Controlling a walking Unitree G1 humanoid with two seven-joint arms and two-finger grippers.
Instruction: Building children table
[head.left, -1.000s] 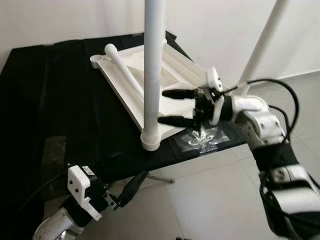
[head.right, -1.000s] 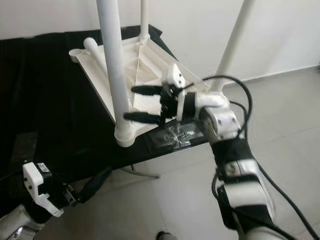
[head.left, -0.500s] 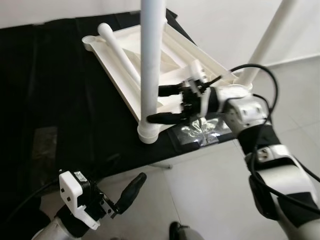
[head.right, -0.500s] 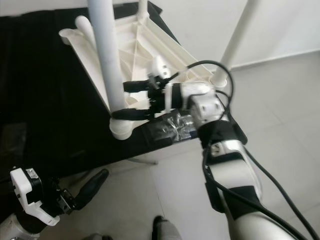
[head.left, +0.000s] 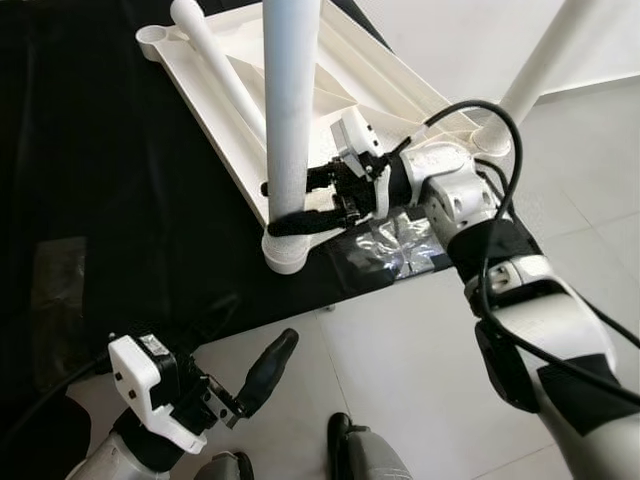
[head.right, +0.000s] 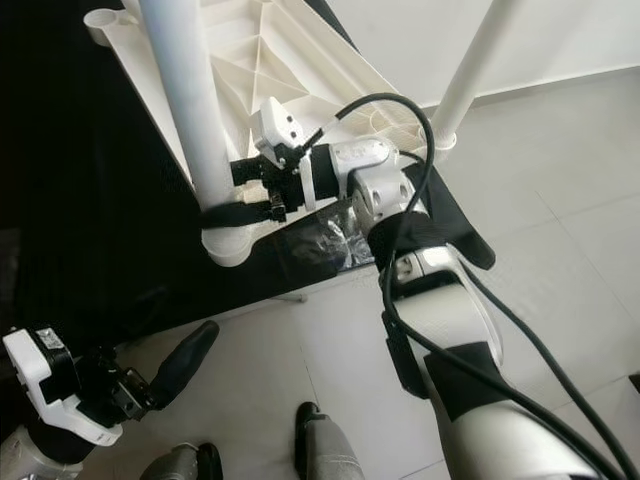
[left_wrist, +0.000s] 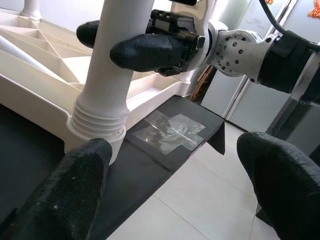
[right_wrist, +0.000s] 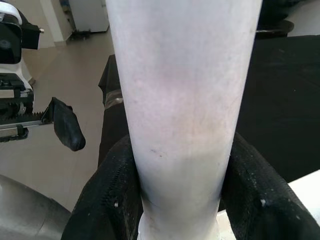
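A white children's table (head.left: 350, 70) lies upside down on a black cloth (head.left: 100, 180). One white leg (head.left: 290, 100) stands upright in the near corner socket (head.left: 288, 250). My right gripper (head.left: 287, 205) is shut on this leg just above the socket, one black finger (right_wrist: 107, 195) pressed on each side of the leg (right_wrist: 180, 100). Another leg (head.left: 215, 60) lies loose across the table's underside. My left gripper (head.left: 255, 385) hangs low over the floor in front of the cloth's edge. Its fingers (left_wrist: 75, 185) are open and wide apart, holding nothing.
A further white leg (head.left: 545, 55) rises at the table's right corner. A clear plastic bag (head.left: 395, 245) is taped on the cloth right of the socket. Tiled floor (head.left: 400, 380) lies below the cloth's near edge. A black cable (head.left: 490, 130) loops over my right forearm.
The camera has tilted down and shifted. My right gripper has moved left from beside the leg and closed around it above the socket. The left gripper stays low and open.
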